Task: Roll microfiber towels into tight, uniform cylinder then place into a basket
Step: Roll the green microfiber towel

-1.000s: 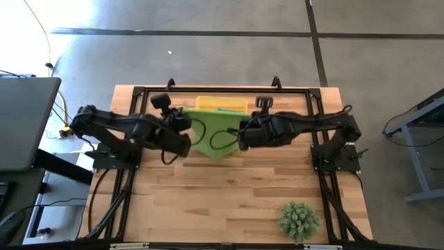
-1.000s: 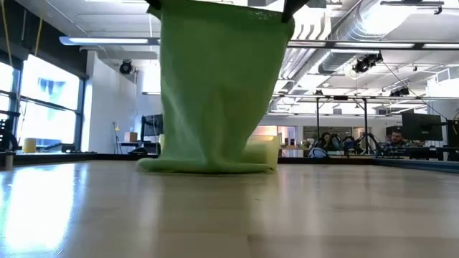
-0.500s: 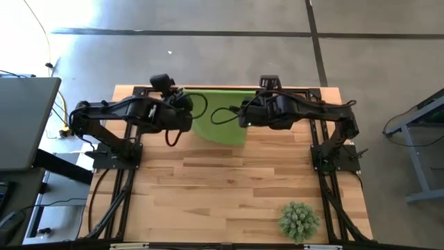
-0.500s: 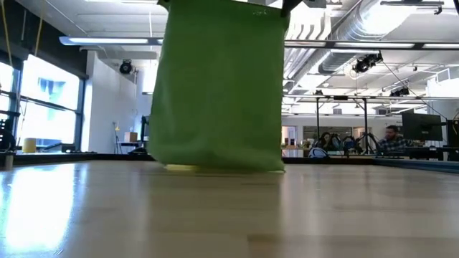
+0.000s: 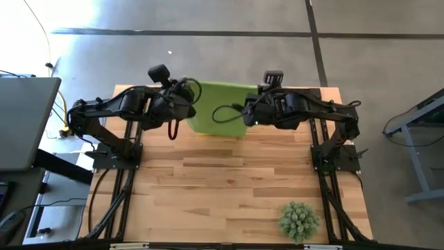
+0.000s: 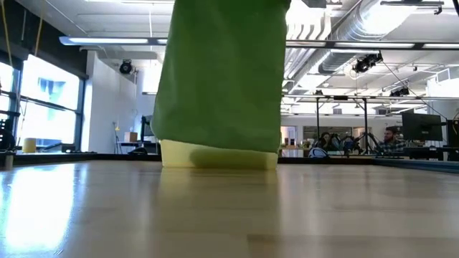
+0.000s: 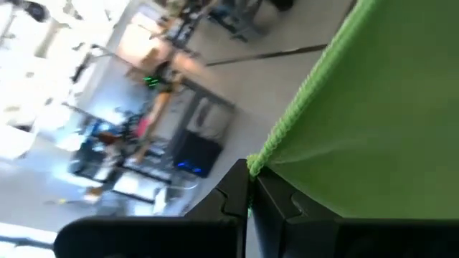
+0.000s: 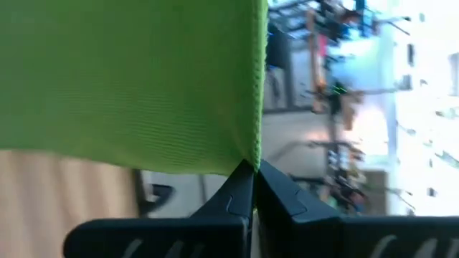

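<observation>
A lime-green microfiber towel [image 5: 216, 107] hangs spread between my two grippers over the table's far side. Its lower edge [image 6: 215, 147] is clear of the tabletop. My left gripper [image 5: 189, 105] is shut on the towel's upper left corner. My right gripper [image 5: 245, 114] is shut on the upper right corner. The yellow basket [image 6: 219, 158] stands on the table behind the towel, and only a strip of it shows under the towel's lower edge in the low view. From above, the towel hides it. My left gripper pinches the towel's upper corner [image 7: 253, 166] between its two fingers, right where the hemmed edge ends. The fingers come from the table's left, slanting slightly down. The towel hangs below, lifted clear and fairly flat. My right gripper pinches the opposite upper corner [image 8: 252, 162] between its two fingers, at the end of the stitched side edge. The fingers come from the table's right, slanting down. The top edge runs nearly straight between the two holds.
A spiky green ball plant [image 5: 299, 219] stands near the table's front right corner. Black frame rails [image 5: 125, 187] run along both sides. A laptop [image 5: 24, 121] sits off the table's left. Bare wood [image 5: 222, 187] lies between the towel and the near edge.
Both grippers have risen and gone toward the table's far edge, staying shut on the towel's corners. The towel's lower end, bunched on the table a second ago, has been lifted clear, and the cloth now hangs flat, uncovering the basket's front in the low view.
</observation>
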Controlling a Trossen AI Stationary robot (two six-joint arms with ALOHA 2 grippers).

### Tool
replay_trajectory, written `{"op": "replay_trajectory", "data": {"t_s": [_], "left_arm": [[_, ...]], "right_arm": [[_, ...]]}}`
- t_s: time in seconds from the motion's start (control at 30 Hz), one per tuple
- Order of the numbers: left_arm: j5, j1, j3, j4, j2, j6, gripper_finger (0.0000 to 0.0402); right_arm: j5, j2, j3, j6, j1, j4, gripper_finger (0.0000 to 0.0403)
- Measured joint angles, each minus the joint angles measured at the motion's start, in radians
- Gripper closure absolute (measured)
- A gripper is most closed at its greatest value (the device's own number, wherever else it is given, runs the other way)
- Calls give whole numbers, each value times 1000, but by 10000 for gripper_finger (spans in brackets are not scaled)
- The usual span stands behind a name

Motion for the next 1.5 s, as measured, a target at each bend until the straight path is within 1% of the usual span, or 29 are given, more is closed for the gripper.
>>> {"op": "replay_trajectory", "data": {"t_s": [0.07,0.13,0.2,0.3,0.33,0.4,0.53,0.6,0.7,0.83,0.93,1.03,1.17,1.33,1.4,1.5], "left_arm": [[51,-27,0,-27,0,-48,401],[125,-59,0,-65,0,-116,401],[224,-94,0,-111,0,-223,401],[412,-151,-1,-186,0,-422,401],[469,-174,-8,-202,0,-484,401],[555,-227,-44,-214,0,-581,401],[650,-351,-153,-208,2,-724,401],[676,-409,-210,-184,8,-801,401],[684,-492,-295,-121,31,-884,401],[657,-578,-405,26,77,-897,401],[694,-623,-457,132,139,-914,401],[749,-660,-471,153,211,-937,401],[817,-697,-470,203,275,-937,401],[1003,-702,-468,289,308,-928,401],[1018,-700,-468,276,307,-921,401],[990,-682,-468,250,306,-904,401]], "right_arm": [[-56,0,0,28,26,-11,402],[-143,0,-1,76,53,-19,402],[-254,-1,-9,140,80,-18,402],[-441,-1,-40,249,130,-15,402],[-492,-1,-64,286,151,-11,402],[-558,0,-130,343,196,-4,402],[-630,0,-291,471,298,24,402],[-666,1,-380,528,347,93,402],[-706,1,-509,555,409,241,402],[-726,2,-666,553,460,490,402],[-827,2,-745,546,481,657,402],[-930,2,-790,517,497,777,402],[-1024,1,-802,496,508,839,402],[-1134,0,-801,484,501,887,402],[-1151,4,-801,449,490,886,402],[-1137,7,-801,415,468,864,402]]}}
